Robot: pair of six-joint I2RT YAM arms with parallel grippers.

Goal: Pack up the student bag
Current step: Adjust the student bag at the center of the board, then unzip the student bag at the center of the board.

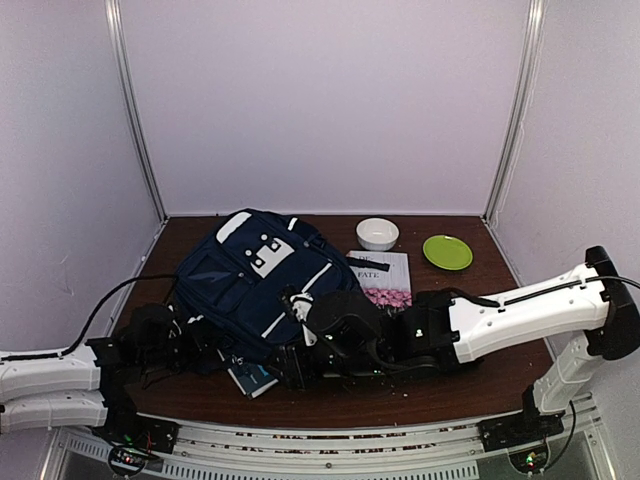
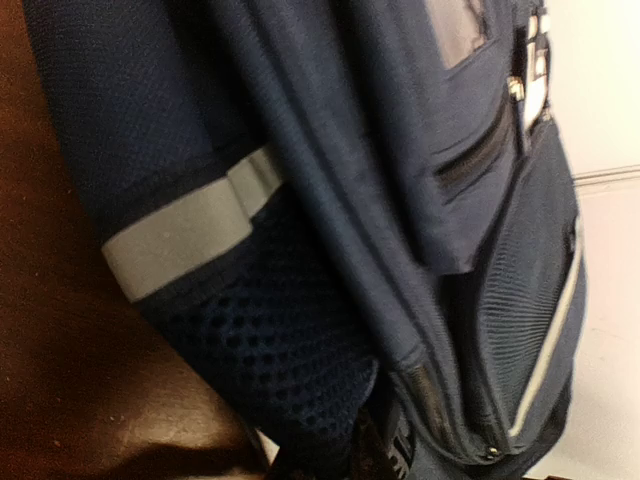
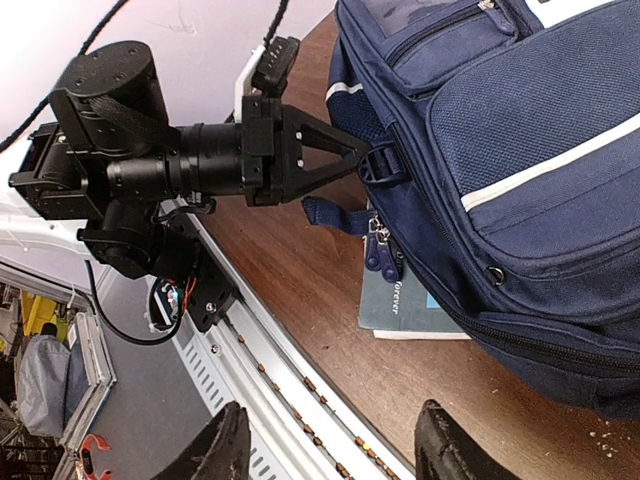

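The navy-blue student bag (image 1: 255, 272) with white stripe trim lies flat on the brown table, left of the middle. It fills the left wrist view (image 2: 330, 200) and the upper right of the right wrist view (image 3: 520, 150). My left gripper (image 3: 352, 160) is shut on a dark strap loop (image 3: 383, 166) at the bag's near corner. My right gripper (image 3: 330, 455) is open and empty, low over the table's front edge beside the bag's near side. A teal book (image 3: 400, 305) lies partly under the bag, below its zipper pulls (image 3: 383, 250).
A book with pink flowers on its cover (image 1: 385, 277) lies right of the bag. A white bowl (image 1: 377, 233) and a green plate (image 1: 447, 251) stand at the back right. The metal rail (image 3: 290, 370) runs along the table's front edge.
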